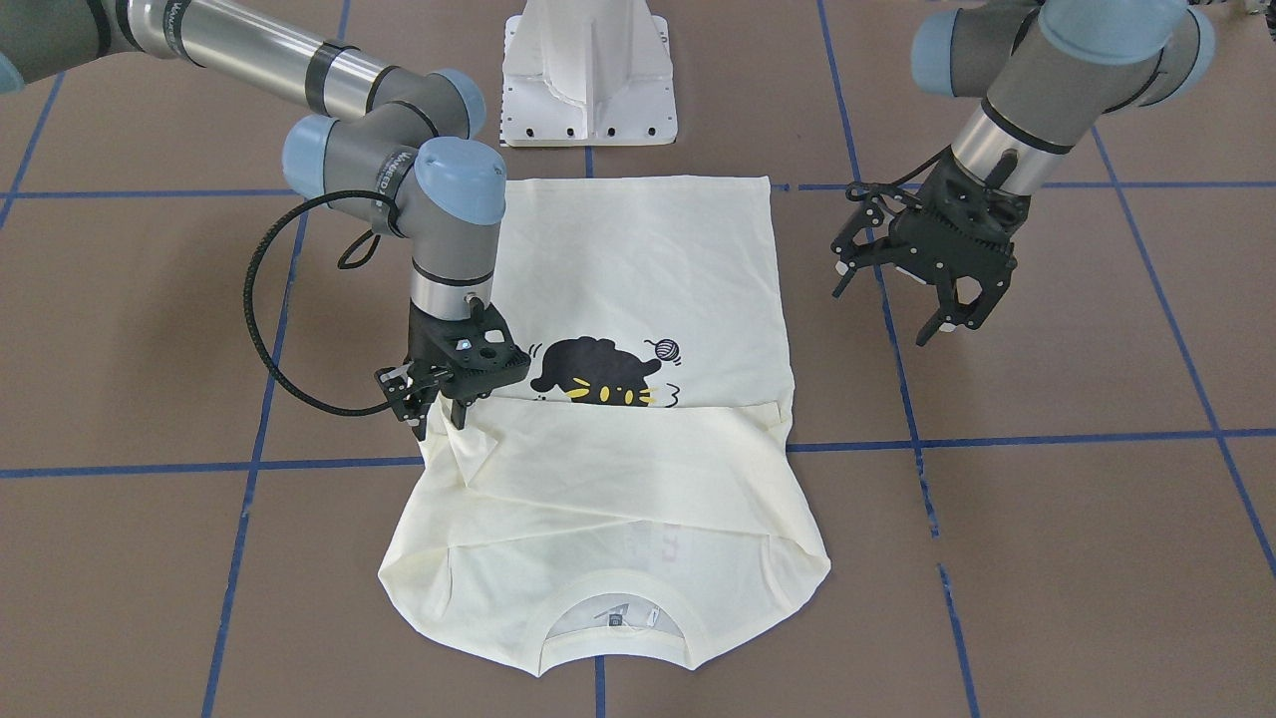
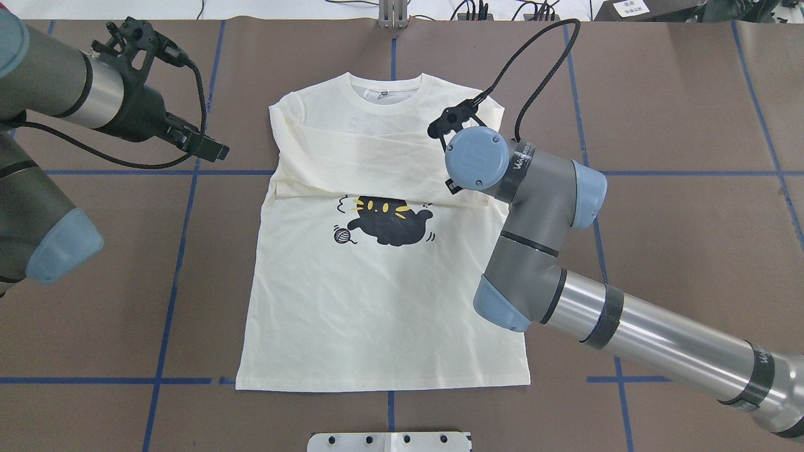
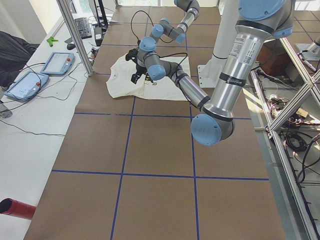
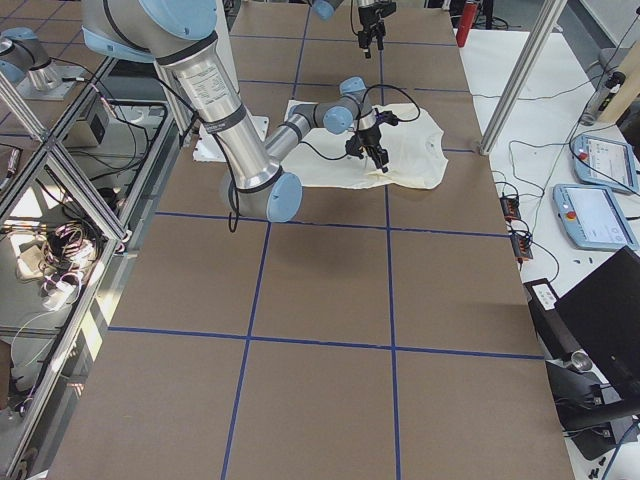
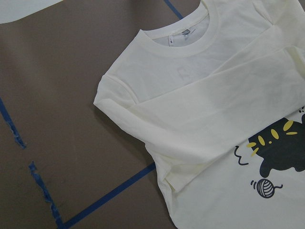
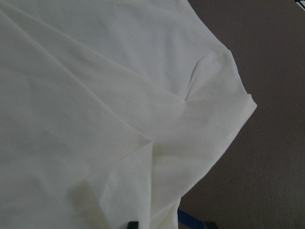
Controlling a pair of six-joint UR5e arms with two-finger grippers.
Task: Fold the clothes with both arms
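Observation:
The cream T-shirt (image 1: 638,249) lies flat, print side up, collar away from the robot. Both long sleeves are folded across the chest and cover the top of the black cat print (image 1: 598,374). It also shows in the overhead view (image 2: 377,301). No red lettering is clearly visible. My right gripper (image 1: 439,424) points down at the shirt's edge by the sleeve fold, its jaws slightly apart and its tips at the cloth. The right wrist view shows loose folded cloth (image 6: 95,95). My left gripper (image 1: 892,309) is open and empty, raised beside the shirt's other side over bare table.
The white pedestal base (image 1: 588,80) stands at the hem end of the shirt. The brown table (image 1: 1077,558) carries blue tape lines (image 1: 1047,439). The left wrist view shows the collar and shoulder (image 5: 190,109) from above. Tablets and cables lie beyond the table's far edge.

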